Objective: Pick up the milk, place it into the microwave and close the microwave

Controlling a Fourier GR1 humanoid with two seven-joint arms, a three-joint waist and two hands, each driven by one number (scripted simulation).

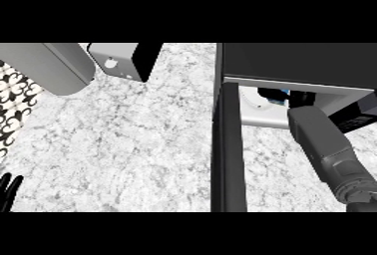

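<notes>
Our right hand (300, 98) sits deep inside the open microwave (294, 60), at the end of the grey forearm that comes up from the lower right corner. Only a dark part of it shows under the cavity's upper edge, and we cannot tell whether it is spread or closed round anything. Just to its left is a small blue-and-white patch, which we take to be the milk (278, 94), by the white turntable (258, 103). Whether it touches the hand or stands free is hidden from us. Our left hand (9, 191) rests at the lower left edge, fingers straight and up, well apart from everything. The microwave door (227, 149) stands wide open, a dark bar over the counter (147, 149) just left of our forearm.

We judge this to be the placing step, near its end: the milk is in the cavity and the door is not yet shut. The next move calls for leaving the carton upright and drawing the forearm straight back out without dragging it. Then a hand must get behind the door and swing it closed once the opening is free.
</notes>
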